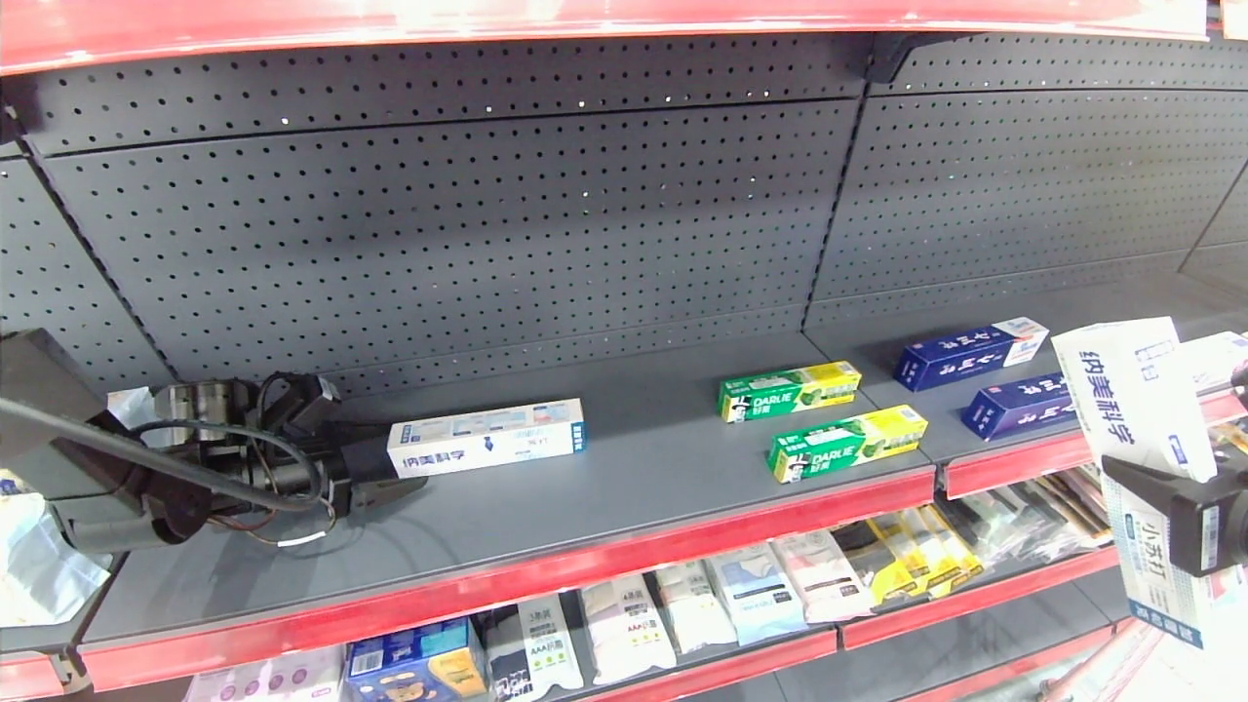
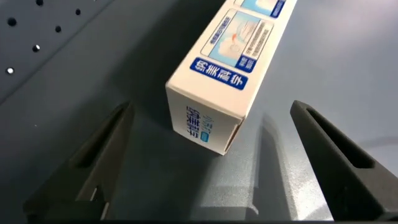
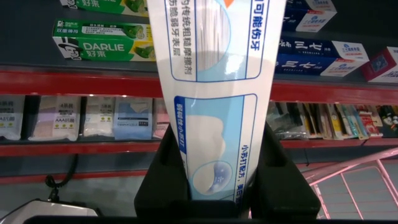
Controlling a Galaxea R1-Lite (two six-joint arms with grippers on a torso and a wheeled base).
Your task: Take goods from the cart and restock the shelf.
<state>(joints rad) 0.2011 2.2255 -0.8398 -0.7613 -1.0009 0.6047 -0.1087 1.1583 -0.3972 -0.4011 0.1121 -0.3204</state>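
A white toothpaste box (image 1: 487,437) (image 2: 233,68) lies flat on the grey shelf (image 1: 624,497). My left gripper (image 1: 385,475) (image 2: 211,124) is at the box's left end. It is open: its two fingers (image 2: 93,168) stand wide on either side of that end and touch nothing. At the right edge of the head view, my right gripper (image 1: 1185,517) (image 3: 217,168) is shut on a second white toothpaste box (image 1: 1136,429) (image 3: 214,93). It holds that box upright, in front of the shelf and out past its red front edge.
Two green toothpaste boxes (image 1: 790,390) (image 1: 846,442) lie right of centre on the shelf. Two blue boxes (image 1: 970,353) (image 1: 1019,405) lie on the adjoining shelf section. Between the white and green boxes the shelf is bare. The lower shelf (image 1: 741,595) holds several packets.
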